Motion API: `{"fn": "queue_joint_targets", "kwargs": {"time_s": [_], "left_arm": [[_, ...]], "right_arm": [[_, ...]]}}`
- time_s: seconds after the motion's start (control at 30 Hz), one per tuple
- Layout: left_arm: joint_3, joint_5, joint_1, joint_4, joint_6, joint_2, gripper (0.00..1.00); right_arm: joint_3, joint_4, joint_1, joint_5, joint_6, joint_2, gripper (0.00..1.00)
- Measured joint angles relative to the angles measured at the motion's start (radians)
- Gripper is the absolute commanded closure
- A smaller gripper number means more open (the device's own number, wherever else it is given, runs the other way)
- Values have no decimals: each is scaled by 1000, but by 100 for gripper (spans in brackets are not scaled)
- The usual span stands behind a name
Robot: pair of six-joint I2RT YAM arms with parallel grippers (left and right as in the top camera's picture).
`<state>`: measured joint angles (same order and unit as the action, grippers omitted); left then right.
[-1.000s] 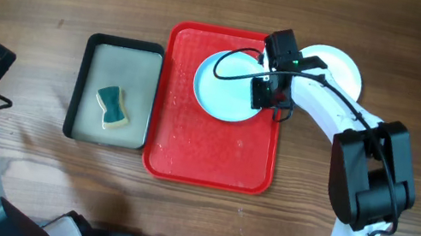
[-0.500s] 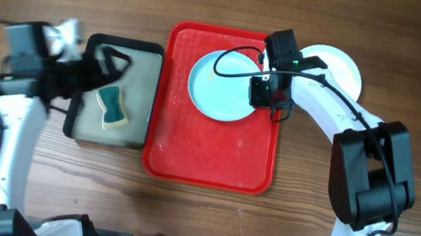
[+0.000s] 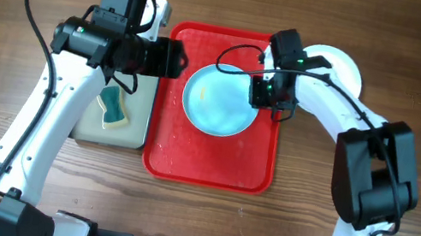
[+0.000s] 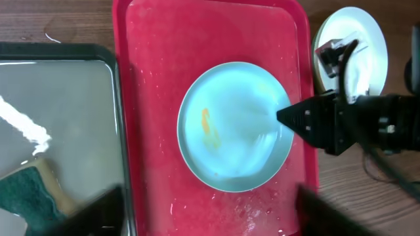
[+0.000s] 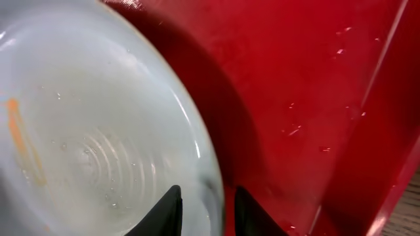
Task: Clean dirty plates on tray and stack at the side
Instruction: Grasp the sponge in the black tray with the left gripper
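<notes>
A pale mint-blue plate [image 3: 215,101] with an orange smear [image 4: 206,124] lies in the upper half of the red tray [image 3: 211,162]. My right gripper [image 3: 260,92] is part open around the plate's right rim, one finger above and one below [image 5: 207,210]. A shadow on the tray under that rim shows it is raised slightly. My left gripper [image 3: 174,59] hovers open and empty over the tray's upper left edge, with its fingers wide apart [image 4: 210,216]. A white plate [image 3: 343,68] sits on the table right of the tray. I cannot tell whether another plate lies under it.
A black-rimmed basin [image 3: 138,127] of cloudy water stands left of the tray, and my left arm covers most of it. A green and yellow sponge [image 3: 112,107] lies in it. Water drops dot the tray floor [image 4: 151,65].
My left arm has swung in from the far left, across the basin to the tray's left edge. My right gripper has shifted the mint-blue plate a little left and toward the front.
</notes>
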<state>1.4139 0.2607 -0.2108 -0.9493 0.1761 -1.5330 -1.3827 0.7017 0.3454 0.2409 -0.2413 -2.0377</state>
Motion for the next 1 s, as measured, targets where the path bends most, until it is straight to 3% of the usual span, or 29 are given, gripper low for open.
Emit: {"fn": "queue_joint_targets", "kwargs": {"time_s": [0.07,0.17,0.27,0.33,0.5,0.73,0.87,1.0], "left_arm": [[0,-2,-1,10,-3,-8,46],[1,-77,-14,-34,37,-51,41],[1,-272,0,-122,173,-89,43],[2,-319,18,-159,214,-101,48],[-54,-359,94,-171,276,-126,47],[-309,-357,179,33,321,-135,50],[-378,-357,179,126,324,-135,48],[-430,-358,179,233,314,-136,54]], "right_arm": [[0,7,-45,71,1,0,74],[0,16,-90,145,27,0,73],[0,17,-84,175,38,0,73],[0,17,-84,179,38,0,72],[0,17,-84,182,38,0,72],[0,16,-84,185,38,0,71],[0,16,-84,185,38,0,71],[0,16,-84,185,38,0,70]]}}
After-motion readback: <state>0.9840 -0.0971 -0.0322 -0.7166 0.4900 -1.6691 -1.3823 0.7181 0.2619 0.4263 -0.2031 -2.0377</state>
